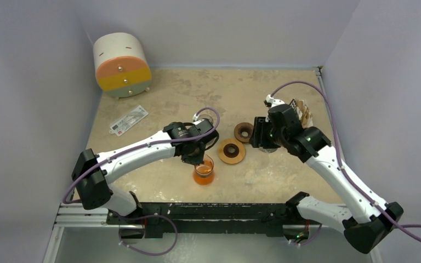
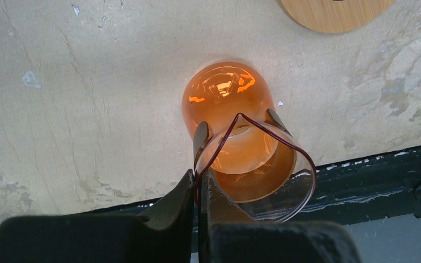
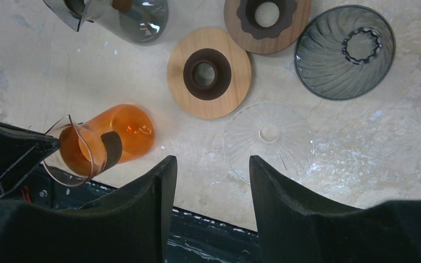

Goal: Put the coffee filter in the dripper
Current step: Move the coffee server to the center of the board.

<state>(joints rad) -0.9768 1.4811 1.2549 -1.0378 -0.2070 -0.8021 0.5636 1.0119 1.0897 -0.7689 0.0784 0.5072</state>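
Clear dripper [image 3: 268, 139] lies beyond the spread right hand [image 3: 211, 164]; left hand [image 2: 199, 183] pinches carafe [image 2: 222, 101].

The clear dripper [image 3: 268, 143] and orange carafe [image 2: 223, 101] look glossy, the rings [image 3: 238, 82] smooth wood, the tabletop [image 2: 87, 109] matt.

No writing can be made out in any of the three views. One thing that bears print is a flat white packet [image 1: 128, 120] lying on the counter [image 1: 241, 90] in the top view. Its face shows a few dark lines and a small red patch (perhaps a logo). At this size the lines are only grey smudges, and no letter or number on it is clear enough to read.
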